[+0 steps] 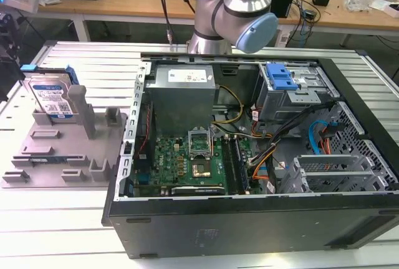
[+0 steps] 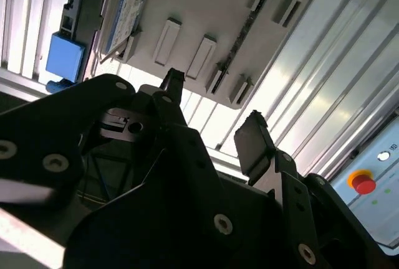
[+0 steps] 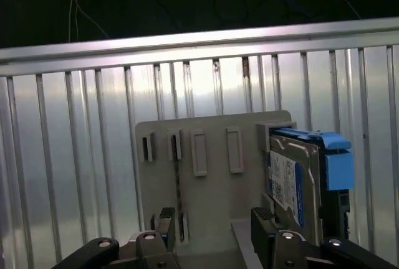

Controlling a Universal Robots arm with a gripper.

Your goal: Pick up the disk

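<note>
disk [image 1: 51, 98] upright on fixture [image 1: 56, 157] nr PC [image 1: 249, 228]

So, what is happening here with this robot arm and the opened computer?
A robot arm is set to pick up the disk. The disk stands on edge in a grey fixture on the slatted table, to the exterior view's left of the open computer case. In both wrist views the jaws stand apart with nothing between them, facing the fixture and clear of the disk. The disk is not yet picked up.
</note>
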